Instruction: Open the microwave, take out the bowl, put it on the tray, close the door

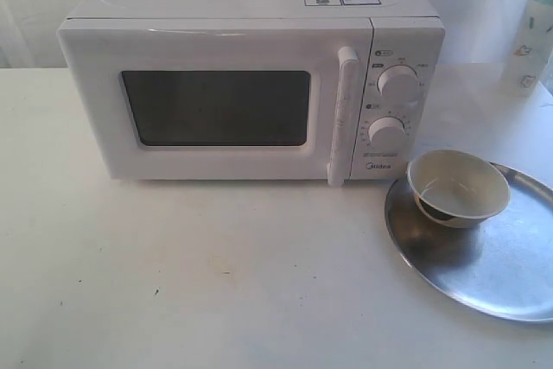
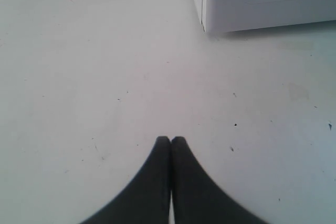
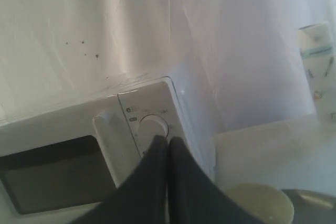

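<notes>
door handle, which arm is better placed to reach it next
Right, probably. The handle sits at the right edge of the door, and the right gripper faces it and the knobs. The left gripper looks at the table by the microwave corner. Both are shut.

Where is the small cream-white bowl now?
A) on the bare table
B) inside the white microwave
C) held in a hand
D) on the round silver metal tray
D: the small cream-white bowl sits on the round silver metal tray, right of the closed white microwave.
</notes>
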Motion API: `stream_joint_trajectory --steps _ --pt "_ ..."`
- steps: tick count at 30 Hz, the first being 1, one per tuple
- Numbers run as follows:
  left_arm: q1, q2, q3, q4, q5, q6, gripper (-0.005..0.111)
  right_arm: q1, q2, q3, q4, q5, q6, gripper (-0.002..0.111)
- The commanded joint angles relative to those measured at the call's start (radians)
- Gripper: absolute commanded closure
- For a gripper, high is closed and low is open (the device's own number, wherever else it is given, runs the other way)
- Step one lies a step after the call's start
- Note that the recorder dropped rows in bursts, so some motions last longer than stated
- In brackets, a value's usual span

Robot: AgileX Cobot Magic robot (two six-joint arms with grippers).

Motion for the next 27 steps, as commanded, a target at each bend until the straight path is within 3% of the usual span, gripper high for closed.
stream_joint_trajectory --steps 1,4,8,10,12,20,27 --pt "-0.003 -0.002 -0.003 -0.008 0.002 0.0 0.107 -0.006 -0.003 0.027 0.096 -0.015 -0.002 0.108" --pt "-0.003 -0.002 -0.003 -0.008 0.002 0.0 0.107 -0.006 -0.003 0.027 0.411 0.101 -0.346 0.108" --pt "-0.003 -0.002 -0.003 -0.008 0.002 0.0 0.107 -0.006 -0.005 0.027 0.877 0.262 -1.187 0.108" --pt "-0.003 -0.002 -0.003 -0.008 0.002 0.0 0.107 -0.006 -0.005 0.027 1.07 0.327 -1.482 0.108" --pt "-0.003 -0.002 -0.003 -0.008 0.002 0.0 0.107 -0.008 -0.005 0.027 1.159 0.374 -1.657 0.108" --pt "-0.003 -0.002 -0.003 -0.008 0.002 0.0 0.107 -0.106 -0.005 0.027 1.132 0.49 -1.676 0.108" --pt "-0.003 -0.002 -0.003 -0.008 0.002 0.0 0.107 -0.129 -0.005 0.027 1.04 0.492 -1.482 0.108"
